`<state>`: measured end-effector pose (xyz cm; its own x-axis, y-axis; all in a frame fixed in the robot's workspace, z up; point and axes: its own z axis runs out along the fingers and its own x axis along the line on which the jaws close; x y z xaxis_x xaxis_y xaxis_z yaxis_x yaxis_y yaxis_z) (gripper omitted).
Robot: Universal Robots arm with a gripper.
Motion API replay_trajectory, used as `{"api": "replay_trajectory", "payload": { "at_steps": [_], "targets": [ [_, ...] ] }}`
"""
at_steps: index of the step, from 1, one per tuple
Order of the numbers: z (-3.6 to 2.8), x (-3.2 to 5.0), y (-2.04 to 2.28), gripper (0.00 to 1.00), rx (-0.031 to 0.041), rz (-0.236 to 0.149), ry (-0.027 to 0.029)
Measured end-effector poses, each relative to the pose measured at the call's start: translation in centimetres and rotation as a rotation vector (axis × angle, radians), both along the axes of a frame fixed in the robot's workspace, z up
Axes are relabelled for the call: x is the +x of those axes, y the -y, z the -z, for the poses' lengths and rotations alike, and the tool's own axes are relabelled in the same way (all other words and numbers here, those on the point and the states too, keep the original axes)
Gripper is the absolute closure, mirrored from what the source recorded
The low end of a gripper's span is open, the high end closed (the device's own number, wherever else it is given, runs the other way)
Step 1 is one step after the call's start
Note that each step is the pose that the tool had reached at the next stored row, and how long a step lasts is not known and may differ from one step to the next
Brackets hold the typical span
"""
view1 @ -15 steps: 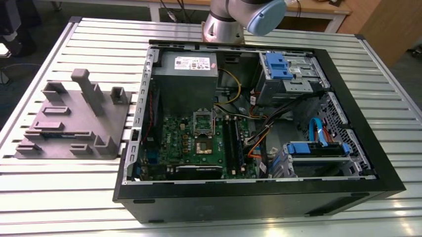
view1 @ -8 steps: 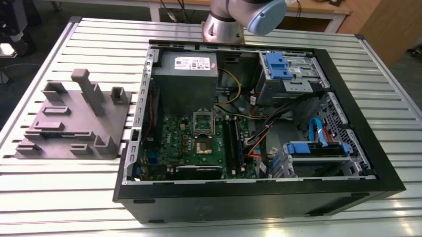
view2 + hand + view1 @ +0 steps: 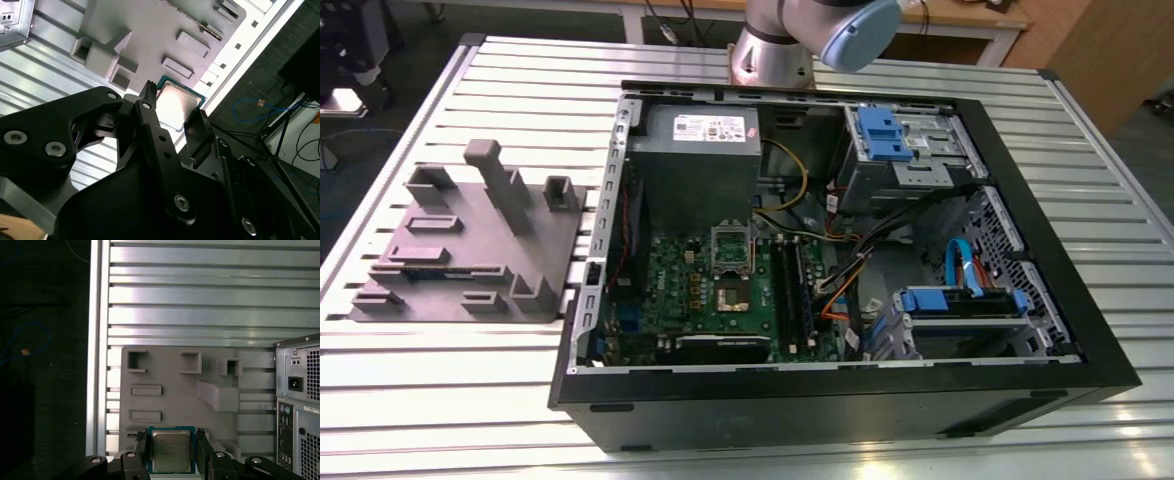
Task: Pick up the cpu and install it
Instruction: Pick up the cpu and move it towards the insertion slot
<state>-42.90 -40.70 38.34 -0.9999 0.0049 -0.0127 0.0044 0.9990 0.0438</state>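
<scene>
Exterior view looks steeply down on the open computer case [image 3: 854,400] on the slatted bench [image 3: 454,400]; both wrist views, close behind the hand [image 3: 171,440], face the grey tray [image 3: 175,396].

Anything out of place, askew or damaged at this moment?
Nothing stands out. The cpu sits square in the gripper, held by two opposite sides over the grey fixture tray; its metal top looks unmarked. In the exterior view the open computer case looks intact.

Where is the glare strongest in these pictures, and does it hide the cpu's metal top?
In the second wrist view, glare whitens most of the cpu top. In the first wrist view its top is evenly lit, while the table slats shine brightly. In the exterior view, the computer case interior is darker.
</scene>
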Motion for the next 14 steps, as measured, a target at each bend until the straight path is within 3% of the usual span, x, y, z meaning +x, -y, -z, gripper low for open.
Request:
{"api": "replay_trajectory", "payload": {
  "at_steps": [14],
  "targets": [
    [0.0, 1.04, 0.0, 0.53, 0.0, 0.0, 0.0001]
  ]
}}
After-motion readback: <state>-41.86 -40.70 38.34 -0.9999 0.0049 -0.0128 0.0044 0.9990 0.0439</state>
